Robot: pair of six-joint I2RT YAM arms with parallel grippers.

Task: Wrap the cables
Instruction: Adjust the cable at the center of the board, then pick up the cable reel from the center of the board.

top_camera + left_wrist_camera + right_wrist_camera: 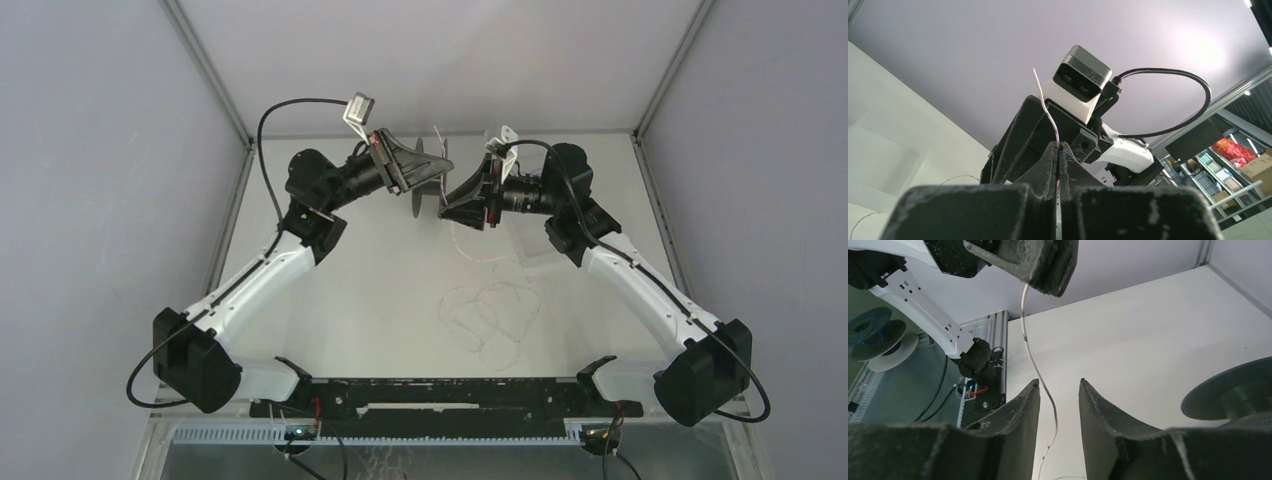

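Note:
The cables are one very thin whitish cord. Its loose loops lie on the table, and a strand rises to the grippers. My left gripper is shut on the cord, whose free end curls up above the jaws. In the right wrist view the cord hangs from the left fingertips and runs down between my right gripper's open fingers, close to the left one. A black spool sits beside the grippers.
The grippers meet high at the back of the white table, near the rear wall. Both arms slant in from the near corners. The right arm's wrist camera and black lead face my left gripper. A black rail lines the near edge.

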